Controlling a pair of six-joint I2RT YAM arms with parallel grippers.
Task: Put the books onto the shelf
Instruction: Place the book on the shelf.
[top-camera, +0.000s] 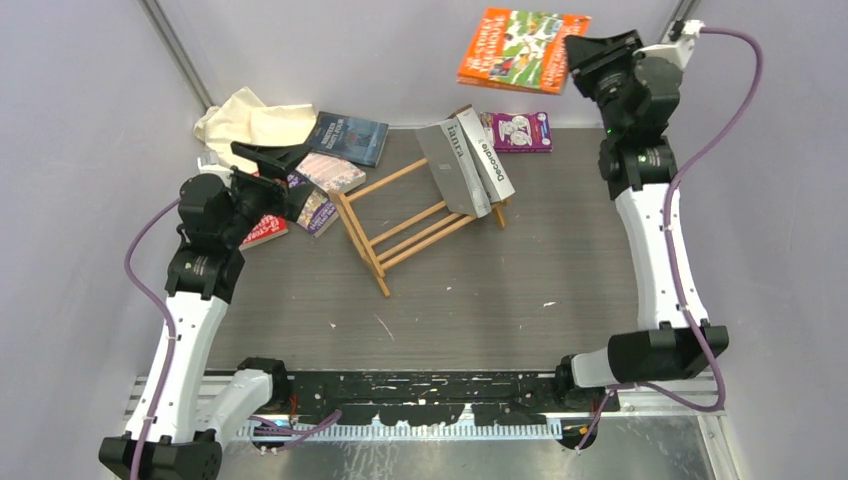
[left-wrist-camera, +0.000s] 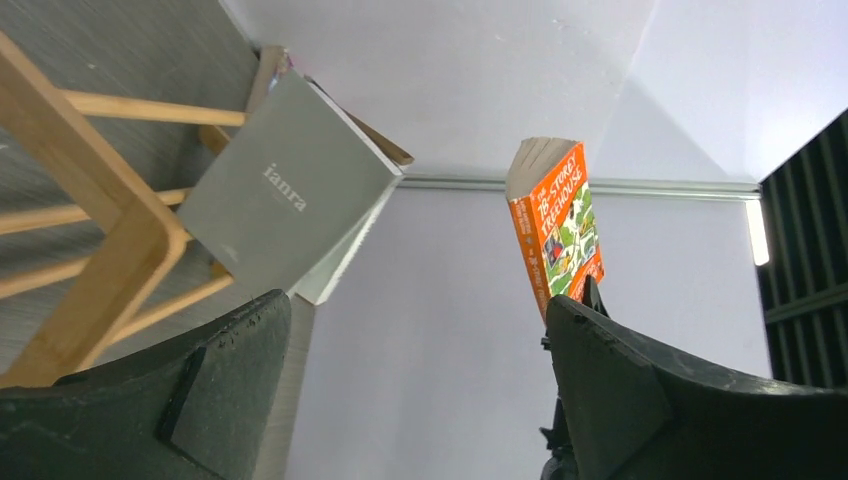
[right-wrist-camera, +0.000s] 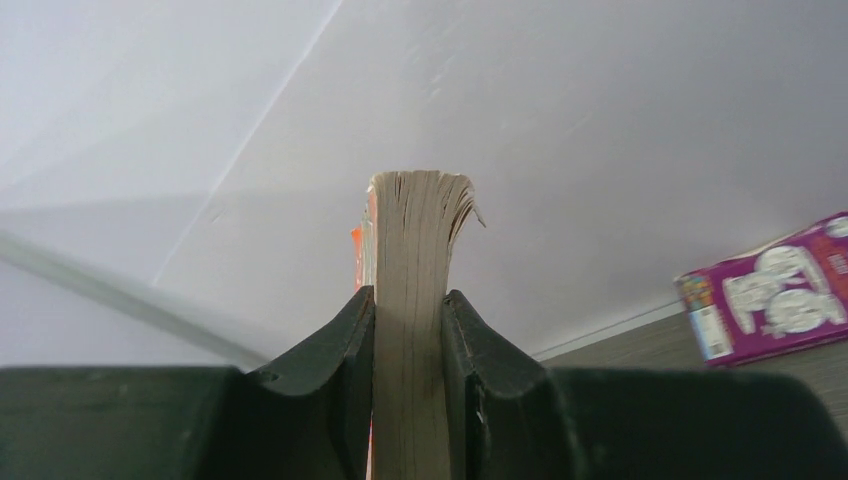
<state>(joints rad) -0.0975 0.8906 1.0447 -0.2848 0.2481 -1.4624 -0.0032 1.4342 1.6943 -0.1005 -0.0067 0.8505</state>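
My right gripper (top-camera: 578, 52) is raised high at the back right, shut on an orange book (top-camera: 520, 48) that hangs in the air. The right wrist view shows the book's page edge (right-wrist-camera: 410, 240) clamped between the jaws of the gripper (right-wrist-camera: 408, 300). The wooden shelf (top-camera: 405, 228) stands slantwise mid-table. A grey book (top-camera: 450, 170) and a white "Decorate" book (top-camera: 488, 157) lean at its right end. My left gripper (top-camera: 297, 176) is open, with nothing in it, just left of the shelf. Its wrist view shows the shelf frame (left-wrist-camera: 110, 225), the grey book (left-wrist-camera: 285, 195) and the orange book (left-wrist-camera: 560, 225).
A dark blue book (top-camera: 347, 137), two small books (top-camera: 330, 172) (top-camera: 315, 212) and a red one (top-camera: 265, 232) lie around the left gripper. A purple book (top-camera: 520, 131) lies at the back wall. A cream cloth (top-camera: 255, 120) sits in the back left corner.
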